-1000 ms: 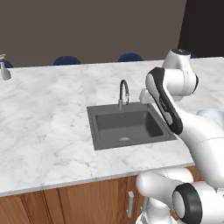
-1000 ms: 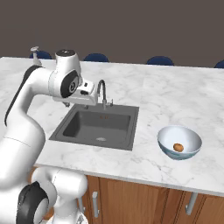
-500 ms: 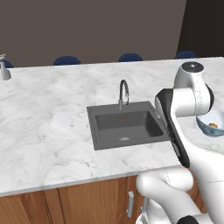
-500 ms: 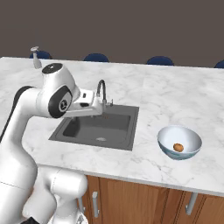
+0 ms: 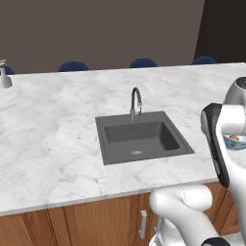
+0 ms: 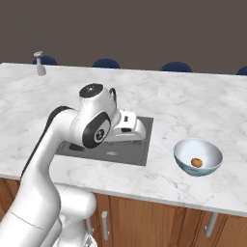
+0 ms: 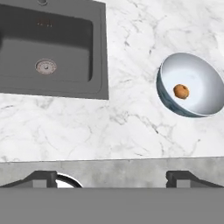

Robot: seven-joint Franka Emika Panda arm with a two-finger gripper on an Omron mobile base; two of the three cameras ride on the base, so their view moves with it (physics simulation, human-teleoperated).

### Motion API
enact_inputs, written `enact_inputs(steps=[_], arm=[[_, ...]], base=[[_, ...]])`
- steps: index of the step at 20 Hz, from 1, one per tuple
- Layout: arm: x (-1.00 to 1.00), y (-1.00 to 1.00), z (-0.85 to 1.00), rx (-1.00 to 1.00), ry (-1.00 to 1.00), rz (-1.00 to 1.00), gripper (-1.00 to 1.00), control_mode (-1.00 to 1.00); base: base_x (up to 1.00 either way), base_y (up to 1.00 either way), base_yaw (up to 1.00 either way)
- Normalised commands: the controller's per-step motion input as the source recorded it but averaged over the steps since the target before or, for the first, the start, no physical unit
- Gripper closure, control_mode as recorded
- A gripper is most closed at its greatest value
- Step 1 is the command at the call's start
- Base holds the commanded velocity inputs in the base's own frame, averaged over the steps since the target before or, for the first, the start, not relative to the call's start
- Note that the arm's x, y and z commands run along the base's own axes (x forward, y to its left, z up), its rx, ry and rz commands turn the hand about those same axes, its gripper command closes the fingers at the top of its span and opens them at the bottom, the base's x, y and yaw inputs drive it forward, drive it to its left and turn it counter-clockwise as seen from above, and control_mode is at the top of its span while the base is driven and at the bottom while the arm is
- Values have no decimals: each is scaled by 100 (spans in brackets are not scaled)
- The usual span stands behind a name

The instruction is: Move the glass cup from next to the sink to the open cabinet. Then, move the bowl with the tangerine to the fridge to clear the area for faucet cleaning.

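Note:
A white bowl with a blue outside stands on the marble counter right of the sink, with a small orange tangerine inside it. My gripper hovers above the counter's front edge, between sink and bowl, open with nothing between its fingertips. From the right base, my arm covers much of the sink, and the bowl with the tangerine sits to its right. The dark arched faucet rises behind the sink. The glass cup, open cabinet and fridge are out of view.
A slim grey pump dispenser stands far left on the counter; it is also seen from the right base. Blue chair backs line the far side. Wooden drawer fronts with silver handles run below the counter's front edge.
My arm has swung from up by the faucet down and to the right, so the hand now hangs over the sink's front right, toward the bowl. Bowl and base have not moved.

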Motion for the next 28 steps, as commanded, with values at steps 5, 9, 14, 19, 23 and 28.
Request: enact_inputs(steps=[5, 9, 14, 19, 23, 28], arm=[[47, -100, -13, 0, 15, -17, -100, -100], [85, -80, -28, -3, 14, -9, -100, -100], [68, -32, -53, -11, 9, 0, -100, -100], [27, -12, -88, -13, 13, 0, -100, -100], [46, -46, -54, -7, 6, 0, -100, -100], [37, -58, -35, 0, 6, 0, -100, -100]], base=[[0, 0, 0], [0, 0, 0], [0, 0, 0], [0, 0, 0], [0, 0, 0], [0, 0, 0]])
